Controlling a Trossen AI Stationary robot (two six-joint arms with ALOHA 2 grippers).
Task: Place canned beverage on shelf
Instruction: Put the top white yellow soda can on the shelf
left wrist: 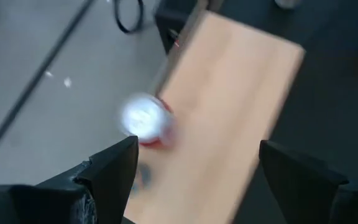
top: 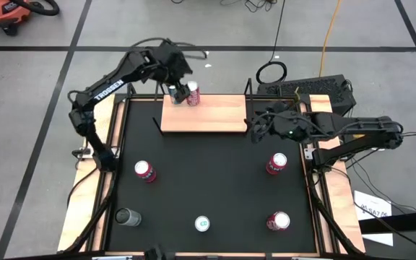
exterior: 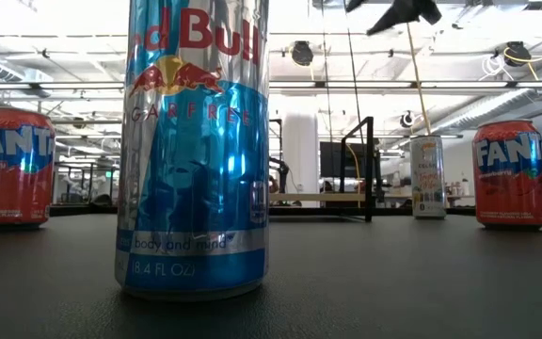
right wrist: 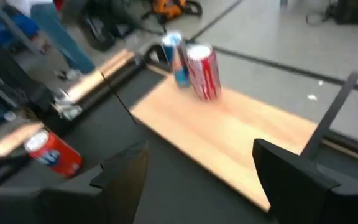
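The light-wood shelf (top: 206,115) lies at the table's far edge, with black wire brackets at its ends. A red can (top: 193,94) and a blue-and-silver can (top: 173,92) stand upright on its far left corner; both also show in the right wrist view, the red can (right wrist: 204,71) and the blue can (right wrist: 176,59). My left gripper (top: 181,83) hovers above these cans, open and empty (left wrist: 197,152). My right gripper (top: 255,130) is open and empty (right wrist: 197,155) at the shelf's right end.
On the black table stand red cans at the left (top: 144,171), the right (top: 276,163) and the near right (top: 278,221), a green-topped can (top: 203,224) and a dark can (top: 128,217). A Red Bull can (exterior: 194,141) fills the low view's front.
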